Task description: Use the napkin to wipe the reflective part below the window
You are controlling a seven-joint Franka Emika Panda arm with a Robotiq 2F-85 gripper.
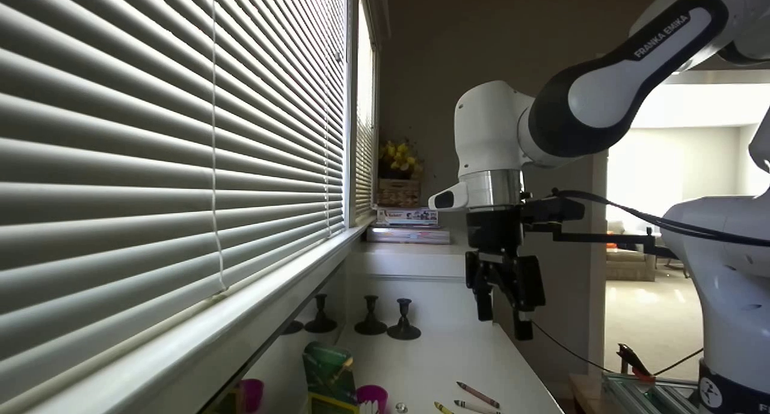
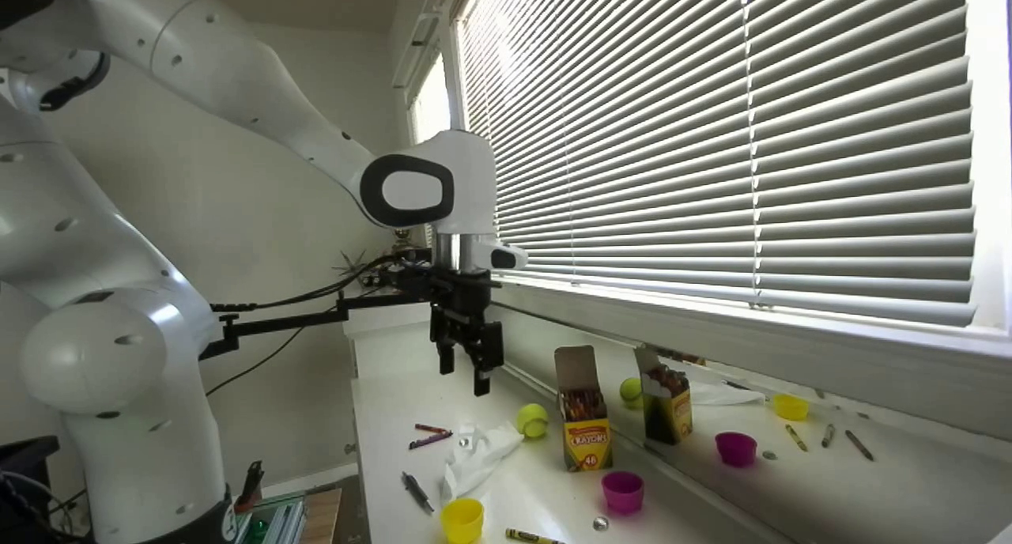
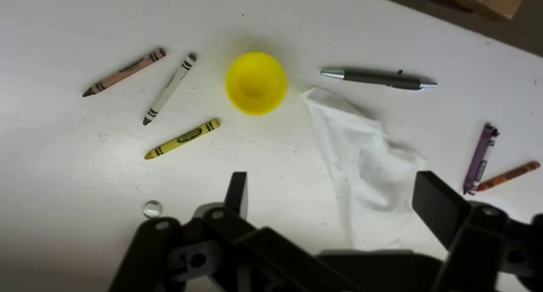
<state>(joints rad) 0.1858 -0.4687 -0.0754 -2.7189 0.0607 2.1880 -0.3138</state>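
The napkin (image 2: 482, 455) is white and crumpled. It lies on the white counter, and in the wrist view (image 3: 369, 169) it lies below the fingers, nearer the right one. My gripper (image 2: 464, 376) is open and empty, pointing down well above the counter; it also shows in an exterior view (image 1: 504, 325) and the wrist view (image 3: 331, 179). The window (image 1: 150, 161) with white slatted blinds shows in both exterior views (image 2: 711, 172). The reflective part (image 2: 822, 481) is a long mirror-like strip below the sill, reflecting the counter's objects; it shows partly in an exterior view (image 1: 283, 360).
A crayon box (image 2: 587, 447), a tennis ball (image 2: 532, 421) and a pink cup (image 2: 623, 493) stand near the mirror strip. A yellow cup (image 3: 256, 84), a pen (image 3: 382, 79) and several crayons lie around the napkin. Dark candlesticks (image 1: 403, 324) stand at the counter's end.
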